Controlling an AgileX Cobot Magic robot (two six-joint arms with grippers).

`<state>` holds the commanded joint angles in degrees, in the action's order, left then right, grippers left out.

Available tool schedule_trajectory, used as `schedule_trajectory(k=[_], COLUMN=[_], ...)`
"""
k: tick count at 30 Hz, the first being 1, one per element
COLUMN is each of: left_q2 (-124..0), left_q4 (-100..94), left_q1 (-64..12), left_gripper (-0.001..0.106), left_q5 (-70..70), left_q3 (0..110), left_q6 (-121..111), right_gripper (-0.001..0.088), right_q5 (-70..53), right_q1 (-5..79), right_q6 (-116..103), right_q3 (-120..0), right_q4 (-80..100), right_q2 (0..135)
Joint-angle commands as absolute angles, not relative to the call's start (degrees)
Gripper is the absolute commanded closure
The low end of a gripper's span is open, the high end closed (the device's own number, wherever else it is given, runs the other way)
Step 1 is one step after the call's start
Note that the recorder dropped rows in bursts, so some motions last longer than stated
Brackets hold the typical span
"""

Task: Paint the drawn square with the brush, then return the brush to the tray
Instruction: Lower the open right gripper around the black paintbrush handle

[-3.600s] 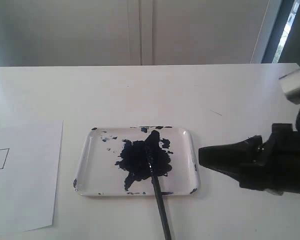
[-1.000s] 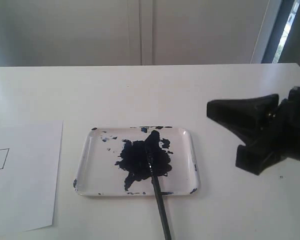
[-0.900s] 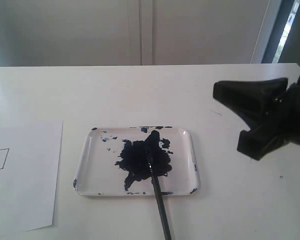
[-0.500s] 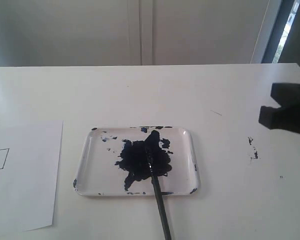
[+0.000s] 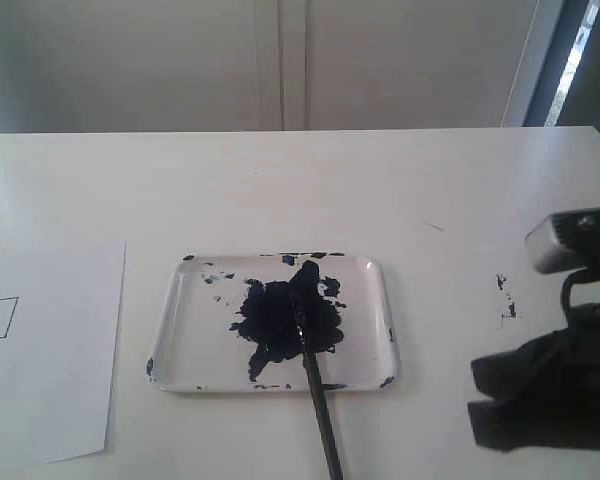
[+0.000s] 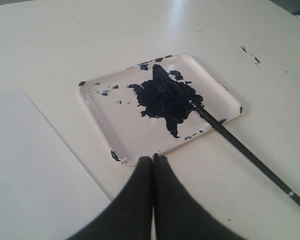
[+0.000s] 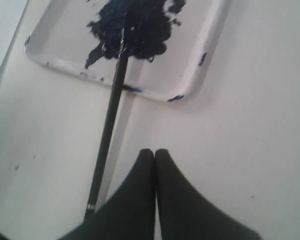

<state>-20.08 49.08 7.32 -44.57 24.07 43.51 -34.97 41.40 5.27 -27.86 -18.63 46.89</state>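
Resting on the tray [image 5: 192,340], the brush [image 5: 321,405] bears a pale ring [image 6: 290,194].

Right gripper [image 7: 154,151]: two black fingers pressed together, no gap, nothing between them. Tips over bare table [image 7: 250,125], just outside tray [image 7: 202,80], not touching it.

Tray: white, shallow, rounded corner. Dark specks along rim nearest gripper.

Paint blot [image 7: 140,22]: big, blue-black, inside tray, partly cut off by picture edge.

Brush [image 7: 109,127]: thin black stick. Tip lies in blot. Handle crosses tray rim and goes out over table, passing beside gripper, apart from it. Small pale band near handle end.

Table: white, few tiny dark dots outside tray.
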Motion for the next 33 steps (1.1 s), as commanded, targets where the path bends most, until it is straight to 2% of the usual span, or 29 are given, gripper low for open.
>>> schedule_trajectory(k=[8,21,29,31,33], left_q2=[-20.1,-20.1,-20.1,-20.1,-20.1], left_q4=[49.1,49.1,49.1,49.1,49.1], left_q1=[7.3,7.3,7.3,7.3,7.3], left_gripper=[0.105,0.105,0.105,0.105,0.105], left_q5=[-44.6,-44.6,-44.6,-44.6,-44.6], left_q3=[24.1,24.1,24.1,24.1,24.1], left_q6=[43.5,43.5,43.5,43.5,43.5], right_gripper=[0.0868,0.0868,0.0867,0.0847,0.0784], right_q5=[-35.5,-18.0,-13.7,-12.4,-11.1], right_q1=[46.7,55.0,56.0,56.0,56.0], right_q6=[6.1,6.1,6.1,6.1,6.3], right_q3=[-25.2,-19.9,-19.9,-19.9,-19.9], right_q4=[-22.5,-26.2,-26.2,-26.2,-26.2], right_q2=[47.9,55.8,61.4,62.9,64.4])
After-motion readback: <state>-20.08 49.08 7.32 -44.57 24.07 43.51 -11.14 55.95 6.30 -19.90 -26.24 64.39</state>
